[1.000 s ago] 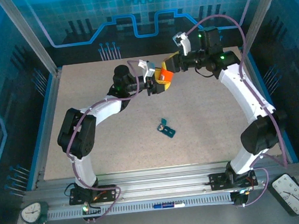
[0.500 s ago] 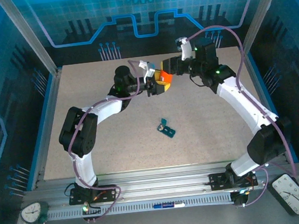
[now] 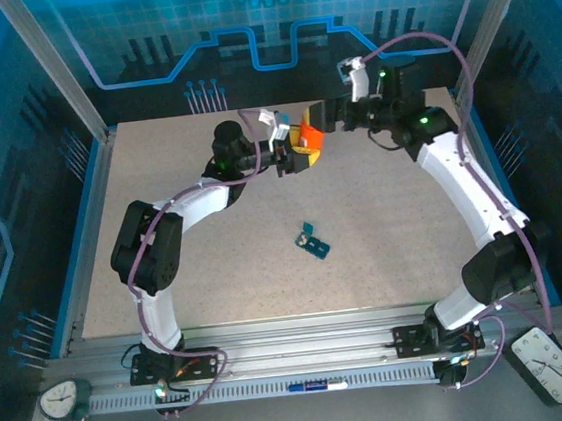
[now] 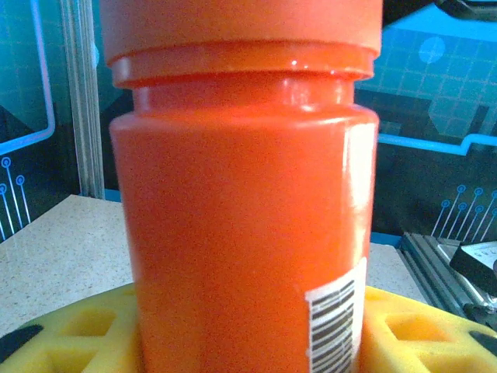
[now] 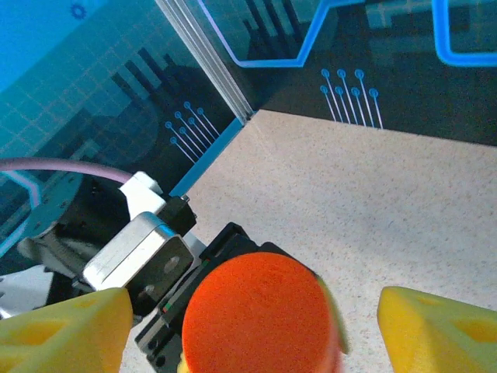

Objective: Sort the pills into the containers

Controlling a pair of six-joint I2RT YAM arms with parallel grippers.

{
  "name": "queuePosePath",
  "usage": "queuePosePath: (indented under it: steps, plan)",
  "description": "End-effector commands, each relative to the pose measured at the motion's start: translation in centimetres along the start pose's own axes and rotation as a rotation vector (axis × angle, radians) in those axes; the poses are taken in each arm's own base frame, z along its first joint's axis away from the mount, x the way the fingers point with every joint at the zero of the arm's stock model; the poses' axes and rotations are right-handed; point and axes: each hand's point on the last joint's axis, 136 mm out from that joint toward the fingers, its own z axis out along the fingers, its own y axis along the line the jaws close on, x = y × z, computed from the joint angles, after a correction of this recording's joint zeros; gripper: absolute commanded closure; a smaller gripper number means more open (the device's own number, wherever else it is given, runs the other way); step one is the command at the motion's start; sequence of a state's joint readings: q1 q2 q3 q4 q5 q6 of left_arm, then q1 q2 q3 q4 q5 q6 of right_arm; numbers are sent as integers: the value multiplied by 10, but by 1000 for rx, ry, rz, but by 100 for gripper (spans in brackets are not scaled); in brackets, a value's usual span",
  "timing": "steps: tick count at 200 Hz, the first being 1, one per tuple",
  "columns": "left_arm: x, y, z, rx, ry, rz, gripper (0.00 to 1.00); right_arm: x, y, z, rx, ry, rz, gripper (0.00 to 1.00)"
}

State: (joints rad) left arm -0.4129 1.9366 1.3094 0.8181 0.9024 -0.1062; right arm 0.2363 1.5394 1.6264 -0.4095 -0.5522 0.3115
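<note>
Overhead view looks down; wrist views closely share orange bottle [image 4: 248, 233].

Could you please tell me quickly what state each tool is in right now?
Left tool: shut on the orange bottle.
Right tool: open, fingers either side of the bottle's cap.

Orange bottle [image 4: 248, 233]: smooth glossy plastic w/ paper barcode label [image 4: 334, 326]. Tool pads [image 4: 411, 330]: yellow matt foam, porous. Worktop [image 3: 218, 277]: matt, speckled, fine-grained. Pill box [image 3: 315, 242]: dark-teal plastic. Frame rail [image 3: 306, 354]: dull metal.
</note>
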Motion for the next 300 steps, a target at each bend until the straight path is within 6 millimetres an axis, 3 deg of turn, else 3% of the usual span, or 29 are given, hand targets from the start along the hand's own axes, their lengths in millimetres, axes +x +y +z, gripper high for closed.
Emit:
queuePosePath:
  steps: [1, 21, 51, 137, 200, 300]
  plan:
    - [-8, -2, -3, 43, -8, 40, 100, -8, 12, -31, -113, 30, -80, 17]
    - [2, -6, -3, 68, 33, 28, 100, -9, 1, -40, -114, 98, -79, 20]
    - [15, -6, -4, 73, 69, 20, 100, 1, -4, -37, -113, 214, -67, 24]
    - [55, -20, -6, 110, 259, 35, 100, 52, -7, -7, -106, 423, -69, 20]
    - [56, -24, -7, 120, 281, 38, 100, 81, -16, 14, -102, 522, -58, 20]
    - [52, -25, -8, 120, 276, 45, 100, 101, -30, 21, -74, 552, -29, 23]
